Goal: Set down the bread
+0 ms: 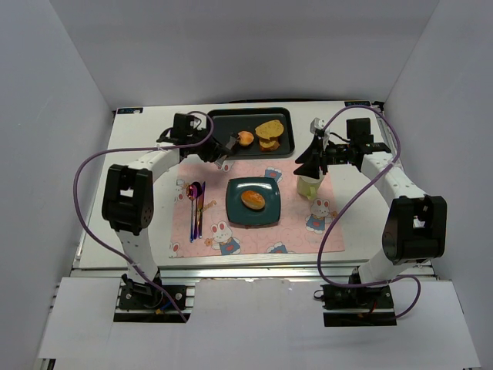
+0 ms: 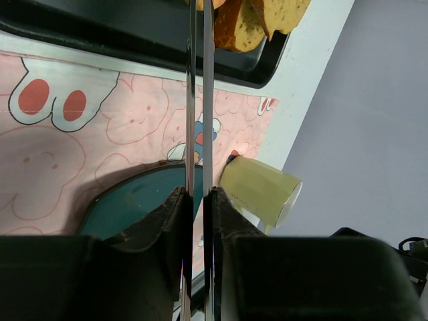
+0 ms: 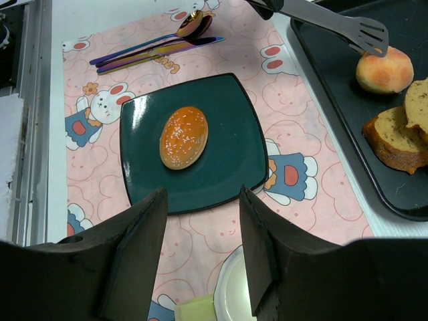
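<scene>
Pink placemat (image 3: 221,227), oval bun (image 3: 183,137) central on plate (image 3: 227,160), left claw (image 1: 217,149) clenching tongs (image 3: 334,19) beside round bun (image 3: 384,69), right claw (image 3: 202,204) released.

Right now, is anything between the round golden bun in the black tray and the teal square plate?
Nothing visible: only the black tray's rim and pink placemat lie between the round golden bun and the teal square plate.
</scene>
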Controlling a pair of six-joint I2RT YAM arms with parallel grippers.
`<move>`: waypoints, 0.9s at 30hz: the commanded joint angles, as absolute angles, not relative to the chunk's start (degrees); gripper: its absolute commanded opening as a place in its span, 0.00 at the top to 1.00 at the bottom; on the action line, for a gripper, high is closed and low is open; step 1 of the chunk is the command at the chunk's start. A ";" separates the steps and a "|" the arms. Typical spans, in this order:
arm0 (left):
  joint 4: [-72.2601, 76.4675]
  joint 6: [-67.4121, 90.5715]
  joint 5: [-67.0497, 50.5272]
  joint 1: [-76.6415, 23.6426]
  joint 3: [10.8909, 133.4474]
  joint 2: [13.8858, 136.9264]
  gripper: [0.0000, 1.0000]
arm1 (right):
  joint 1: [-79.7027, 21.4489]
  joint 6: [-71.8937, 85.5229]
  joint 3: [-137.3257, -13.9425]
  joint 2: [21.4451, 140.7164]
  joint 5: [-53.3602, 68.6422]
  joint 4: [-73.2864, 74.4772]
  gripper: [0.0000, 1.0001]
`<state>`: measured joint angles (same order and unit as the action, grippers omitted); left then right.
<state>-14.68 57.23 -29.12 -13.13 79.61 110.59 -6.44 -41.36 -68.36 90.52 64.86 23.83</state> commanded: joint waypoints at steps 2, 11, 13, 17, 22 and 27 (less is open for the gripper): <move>-11.78 59.06 -29.97 -13.18 79.45 105.21 0.90 | -6.24 -42.19 -67.94 88.24 66.44 22.94 0.48; -12.39 57.93 -30.41 -12.57 78.49 99.06 1.00 | -6.15 -43.15 -67.76 87.37 66.36 23.90 0.48; -13.62 57.31 -30.85 -12.57 77.00 96.69 1.00 | -6.15 -43.24 -67.50 87.10 66.36 23.99 0.48; -14.50 57.57 -32.86 -12.74 67.71 86.35 1.00 | -6.15 -43.24 -66.97 86.75 66.45 24.17 0.48; -19.94 57.83 -36.21 -13.62 58.63 74.81 1.00 | -6.15 -43.86 -67.41 86.92 66.45 24.96 0.48; -18.20 61.69 -37.27 -18.09 54.06 69.17 1.00 | -6.15 -43.77 -68.82 88.33 66.88 25.84 0.48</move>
<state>-19.35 59.68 -34.72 -15.40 55.18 71.44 -6.44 -42.68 -67.26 88.60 64.90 24.32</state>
